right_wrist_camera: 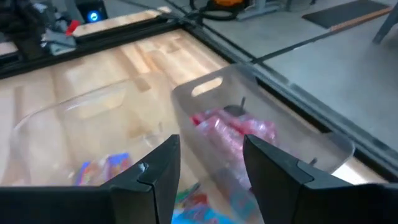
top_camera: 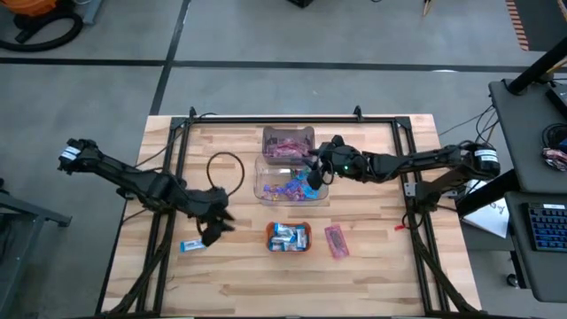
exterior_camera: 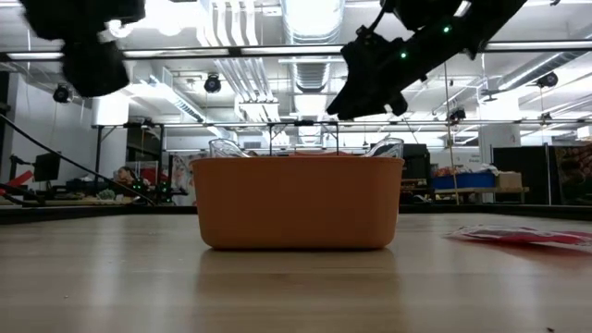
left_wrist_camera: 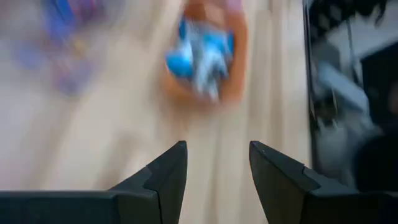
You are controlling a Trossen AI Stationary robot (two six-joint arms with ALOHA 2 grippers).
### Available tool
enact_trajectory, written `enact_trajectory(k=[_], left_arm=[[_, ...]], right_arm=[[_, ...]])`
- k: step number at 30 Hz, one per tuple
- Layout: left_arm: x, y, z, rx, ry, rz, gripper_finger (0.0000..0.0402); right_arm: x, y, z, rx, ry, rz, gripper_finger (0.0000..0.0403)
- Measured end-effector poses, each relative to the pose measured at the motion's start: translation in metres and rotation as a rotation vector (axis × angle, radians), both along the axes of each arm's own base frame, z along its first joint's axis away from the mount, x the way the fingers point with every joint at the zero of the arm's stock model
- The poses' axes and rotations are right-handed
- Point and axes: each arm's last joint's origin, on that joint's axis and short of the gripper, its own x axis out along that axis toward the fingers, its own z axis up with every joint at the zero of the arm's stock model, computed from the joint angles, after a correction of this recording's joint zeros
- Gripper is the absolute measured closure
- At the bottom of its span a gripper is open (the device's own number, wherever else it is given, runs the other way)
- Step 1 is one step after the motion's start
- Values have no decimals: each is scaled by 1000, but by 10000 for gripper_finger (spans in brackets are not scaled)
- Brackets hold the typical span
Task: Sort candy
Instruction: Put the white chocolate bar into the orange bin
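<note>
Lab: ceiling ducts (exterior_camera: 310, 18), cluttered benches (exterior_camera: 467, 180), concrete floor (top_camera: 266, 35).

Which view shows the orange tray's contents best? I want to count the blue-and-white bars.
The high view: it looks straight down into the orange tray and its blue-and-white bars. The left wrist view shows them blurred beyond the open left gripper. The low view shows only the tray's side wall. The right wrist view shows clear bins instead.
</note>
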Motion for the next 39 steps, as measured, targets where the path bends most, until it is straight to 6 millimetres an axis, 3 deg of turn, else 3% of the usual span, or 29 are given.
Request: enact_trajectory(k=[5,13,19,26,39], left_arm=[[-13,-15,-13,-114,213,-138,244],[-21,-49,-41,-141,500,-160,244],[-34,-72,-65,-40,681,-179,244],[-44,-76,-88,174,824,-68,244],[-40,-78,-112,295,893,-30,244]], right_arm=[[-2,13,2,27,5,30,237],[1,36,-1,28,16,101,240],[1,45,-1,35,12,124,246],[1,46,0,42,4,124,248],[1,46,0,64,-7,114,255]])
